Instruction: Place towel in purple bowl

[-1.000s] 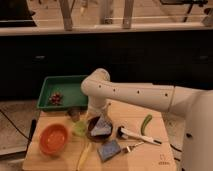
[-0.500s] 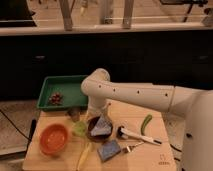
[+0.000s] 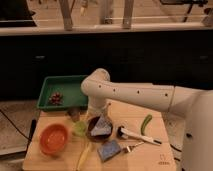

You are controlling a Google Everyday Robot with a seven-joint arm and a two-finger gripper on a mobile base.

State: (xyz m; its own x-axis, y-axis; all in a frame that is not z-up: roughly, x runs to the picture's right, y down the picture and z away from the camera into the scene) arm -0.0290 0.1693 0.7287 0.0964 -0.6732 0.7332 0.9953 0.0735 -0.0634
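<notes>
Camera view puts the gripper (image 3: 102,116) low over the purple bowl (image 3: 91,131), its grip I cannot tell, the towel (image 3: 102,129) bunched inside, likely light and limp, best pinched at a raised fold.

White arm (image 3: 140,94) reaches in from right, bends at elbow (image 3: 96,83), wrist dropping; gripper (image 3: 101,115) hangs directly beneath, pointing down.

camera: one, raised, looking down onto table (image 3: 150,156) | range: middling | hand (image 3: 103,115): mid-frame, over purple bowl (image 3: 90,128)
</notes>
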